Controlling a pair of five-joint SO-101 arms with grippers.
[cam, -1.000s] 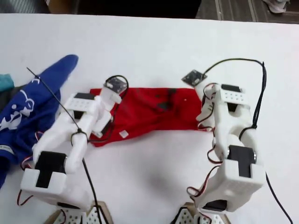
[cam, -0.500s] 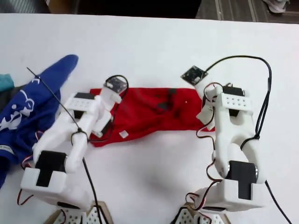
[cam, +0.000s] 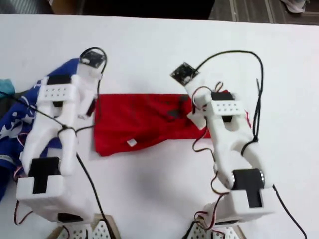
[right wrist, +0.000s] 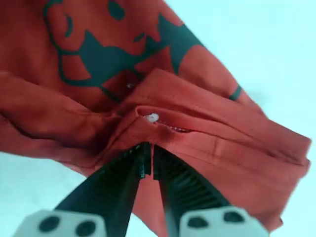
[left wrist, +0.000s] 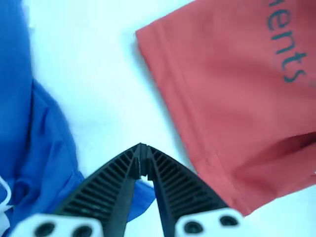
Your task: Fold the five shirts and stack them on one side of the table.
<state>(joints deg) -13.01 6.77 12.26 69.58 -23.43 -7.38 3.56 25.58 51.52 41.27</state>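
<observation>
Red shirt [cam: 139, 124] lies part-folded on the table [cam: 164, 50]. I find left fingers [left wrist: 123, 182] together, empty, hem just beside them; right fingers [right wrist: 173, 182] together, tips against its bunched fold. Folding step, I judge; next calls for opening onto an edge.

White table [cam: 164, 45], dark floor [cam: 249, 10] beyond

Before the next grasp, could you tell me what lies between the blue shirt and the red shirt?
Bare table separates the blue shirt and red shirt, per the left wrist view.
</observation>
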